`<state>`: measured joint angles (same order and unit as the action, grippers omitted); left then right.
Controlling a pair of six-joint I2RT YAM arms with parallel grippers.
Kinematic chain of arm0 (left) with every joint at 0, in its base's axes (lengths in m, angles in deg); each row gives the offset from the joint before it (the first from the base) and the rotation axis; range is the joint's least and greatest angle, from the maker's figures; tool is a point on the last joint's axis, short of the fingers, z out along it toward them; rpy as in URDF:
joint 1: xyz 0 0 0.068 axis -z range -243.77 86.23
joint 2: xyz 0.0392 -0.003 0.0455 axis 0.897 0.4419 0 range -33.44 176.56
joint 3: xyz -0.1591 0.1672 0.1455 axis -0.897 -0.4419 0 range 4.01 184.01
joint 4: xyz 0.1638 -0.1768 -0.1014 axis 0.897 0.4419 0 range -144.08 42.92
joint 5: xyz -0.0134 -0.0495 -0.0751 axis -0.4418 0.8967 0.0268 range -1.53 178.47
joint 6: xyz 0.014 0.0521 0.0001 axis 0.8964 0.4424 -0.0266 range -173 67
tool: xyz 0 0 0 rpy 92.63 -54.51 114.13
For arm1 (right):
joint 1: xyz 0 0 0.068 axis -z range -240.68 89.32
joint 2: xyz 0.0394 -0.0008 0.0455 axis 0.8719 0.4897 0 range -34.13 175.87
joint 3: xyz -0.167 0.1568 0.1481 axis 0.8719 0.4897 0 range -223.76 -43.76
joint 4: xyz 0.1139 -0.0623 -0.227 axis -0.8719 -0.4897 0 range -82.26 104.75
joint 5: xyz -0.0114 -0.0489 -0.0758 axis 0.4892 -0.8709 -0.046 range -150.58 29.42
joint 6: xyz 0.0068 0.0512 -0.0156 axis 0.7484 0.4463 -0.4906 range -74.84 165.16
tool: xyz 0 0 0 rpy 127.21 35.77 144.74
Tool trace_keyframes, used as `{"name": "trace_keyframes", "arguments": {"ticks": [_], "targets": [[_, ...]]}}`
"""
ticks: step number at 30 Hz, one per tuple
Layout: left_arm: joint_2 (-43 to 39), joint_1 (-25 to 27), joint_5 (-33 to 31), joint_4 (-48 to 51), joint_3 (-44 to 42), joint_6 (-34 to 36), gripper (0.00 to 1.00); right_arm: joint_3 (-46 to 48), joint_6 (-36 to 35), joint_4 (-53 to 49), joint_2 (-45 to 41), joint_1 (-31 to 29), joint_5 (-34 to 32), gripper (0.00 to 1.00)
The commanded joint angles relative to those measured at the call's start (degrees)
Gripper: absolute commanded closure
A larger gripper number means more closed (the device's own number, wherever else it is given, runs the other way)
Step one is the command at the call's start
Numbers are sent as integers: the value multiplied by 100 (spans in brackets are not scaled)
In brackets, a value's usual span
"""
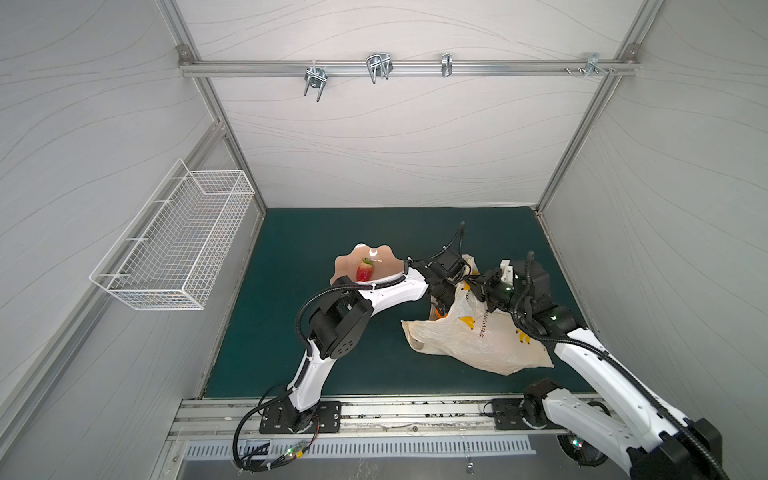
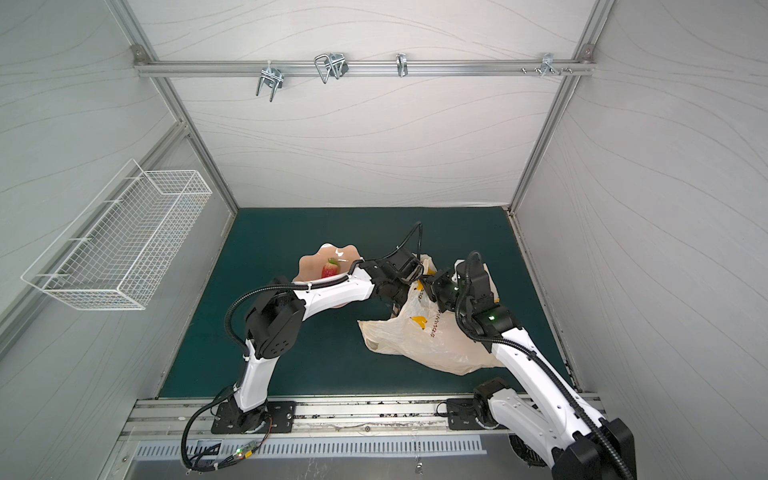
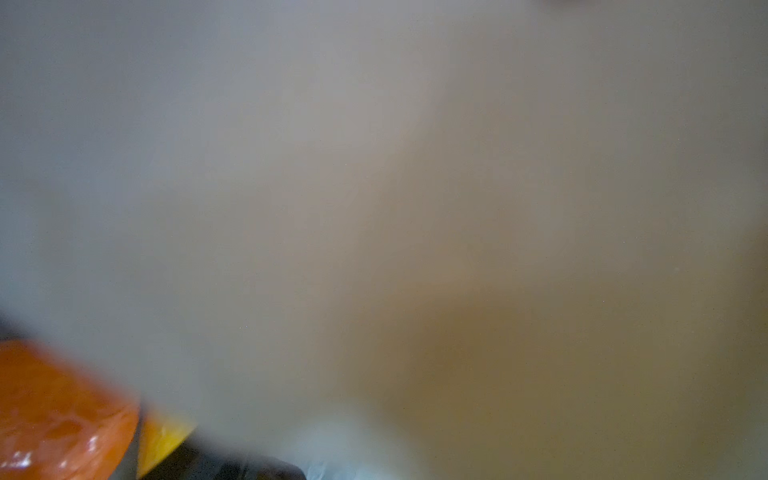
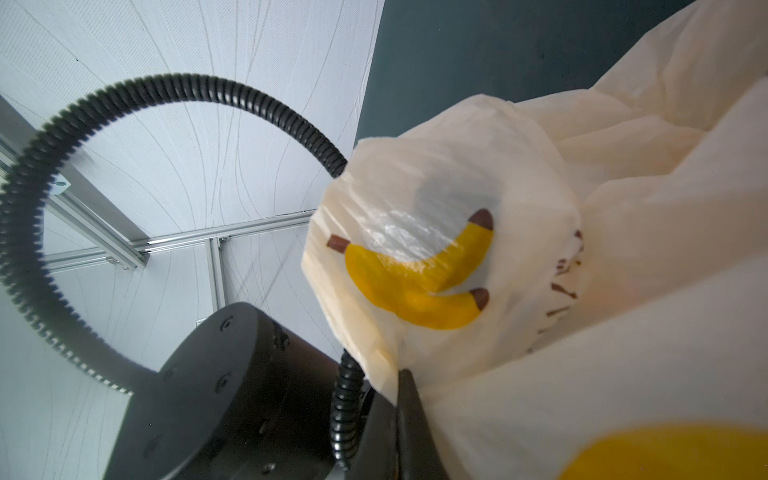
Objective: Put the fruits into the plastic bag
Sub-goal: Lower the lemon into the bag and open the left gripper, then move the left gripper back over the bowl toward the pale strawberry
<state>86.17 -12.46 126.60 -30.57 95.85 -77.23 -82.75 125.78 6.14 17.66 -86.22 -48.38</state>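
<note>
1. In both top views, find the plastic bag [image 1: 478, 336] [image 2: 428, 340] crumpled on the green mat [image 1: 291, 332] near its right edge, with the far end raised.
2. Only there, spot one strawberry [image 1: 364, 271] lying in the pink bowl [image 1: 388, 266] near the mat's middle, apart from the bag.
3. In the left wrist view and the top left view, make out an orange fruit [image 3: 54, 415] against cream film.
4. Cannot tell the spread of the left gripper [image 1: 439, 304], sunk in the bag's raised mouth.
5. In the right wrist view, see the right gripper [image 4: 407, 390] pressed together, pinching bag film just beside a banana print [image 4: 419, 274].
</note>
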Motion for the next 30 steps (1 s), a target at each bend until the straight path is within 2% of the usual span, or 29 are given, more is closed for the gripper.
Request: {"name": "trace_keyframes", "arguments": {"ticks": [1, 3, 4, 5, 30], "targets": [[-317, -57, -74, -235, -44, -90, 14, 16, 106, 43, -79, -56, -33, 100], [-409, -101, -185, -216, -116, -109, 12, -4, 86, 15, -79, -56, -29, 100], [-451, -118, -230, -188, -146, -108, 3, -1, 86, 6, -84, -56, -33, 100], [-501, -141, -276, -169, -189, -108, 1, -4, 85, -2, -82, -56, -29, 100], [-1771, -812, -1586, 494, -1244, 209, 2, 31, 59, -80, -161, -39, -112, 100]]}}
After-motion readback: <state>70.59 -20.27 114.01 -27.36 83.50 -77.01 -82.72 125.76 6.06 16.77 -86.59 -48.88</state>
